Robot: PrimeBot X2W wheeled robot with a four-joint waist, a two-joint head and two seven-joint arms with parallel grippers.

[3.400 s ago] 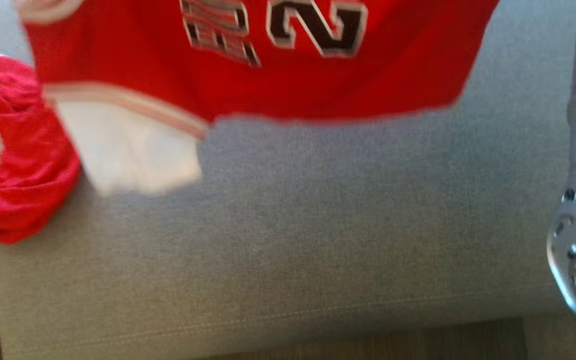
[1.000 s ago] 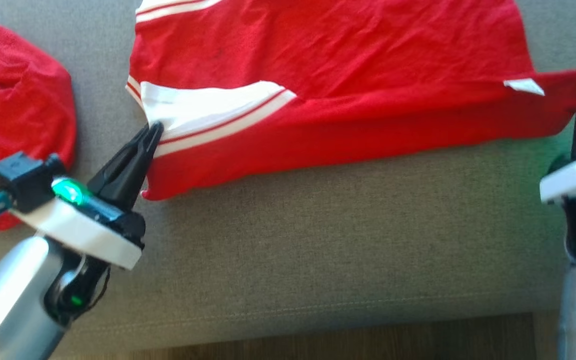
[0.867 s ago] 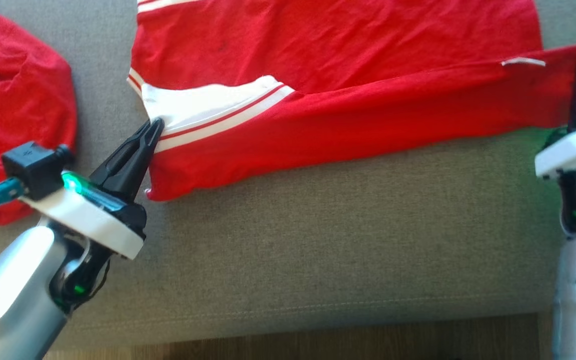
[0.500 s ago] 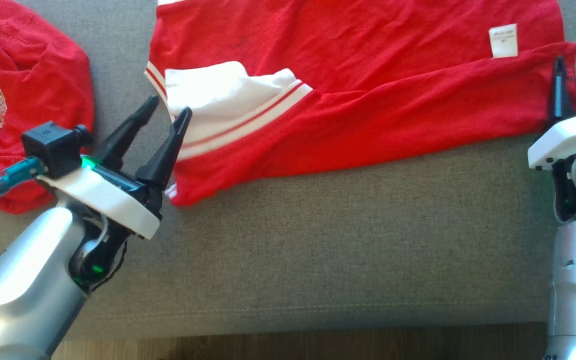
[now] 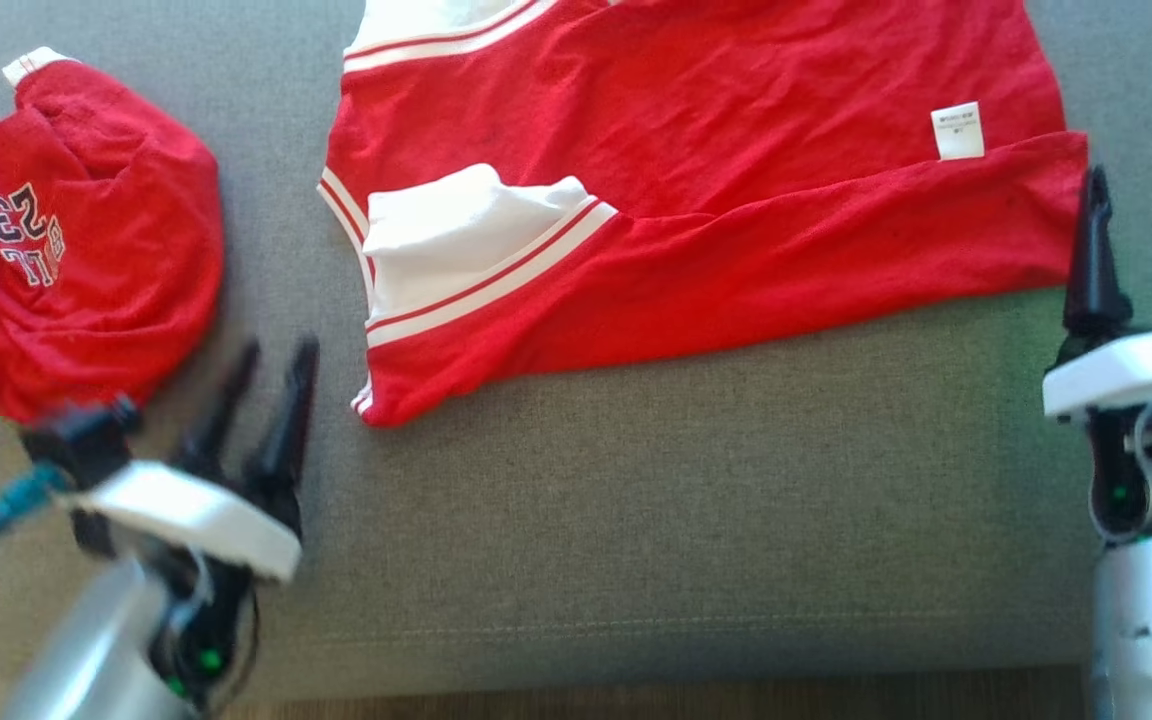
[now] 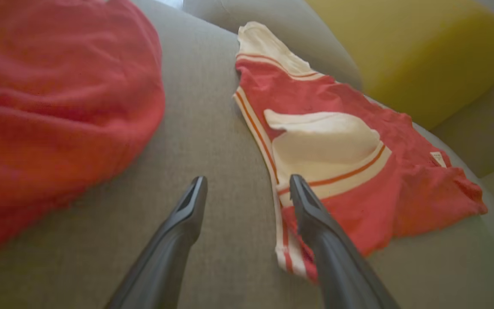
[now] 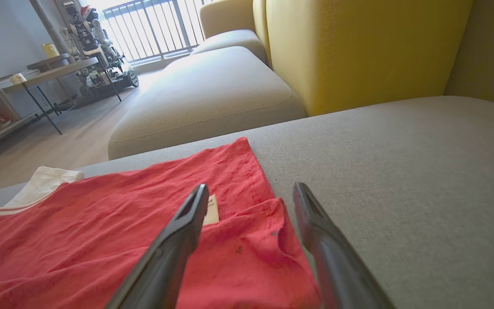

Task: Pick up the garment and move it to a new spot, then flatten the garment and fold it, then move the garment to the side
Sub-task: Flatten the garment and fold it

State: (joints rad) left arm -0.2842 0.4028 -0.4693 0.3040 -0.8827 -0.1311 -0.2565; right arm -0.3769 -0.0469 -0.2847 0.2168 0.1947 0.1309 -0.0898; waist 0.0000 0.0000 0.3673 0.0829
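Observation:
The garment (image 5: 696,150), a red jersey with white striped trim, lies spread on the grey sofa seat (image 5: 686,520), its near edge doubled over and a small white label showing. My left gripper (image 5: 279,345) stands open just left of the garment's near left corner, apart from it. In the left wrist view the left gripper (image 6: 248,178) has nothing between its fingers, with the garment (image 6: 350,171) off to the right. My right gripper (image 5: 1136,178) is open beside the garment's right edge. In the right wrist view the right gripper (image 7: 251,186) hovers over that corner of the garment (image 7: 122,223).
A second red garment (image 5: 86,270) lies crumpled on the seat's far left, also seen as the red heap (image 6: 49,107). A yellow back cushion (image 7: 358,47) rises behind the seat. The seat's front edge and wooden floor (image 5: 636,700) run along the bottom.
Both grippers were shut on the garment's near corners and have opened and let go. The left gripper has drawn back toward me. The head camera has shifted too.

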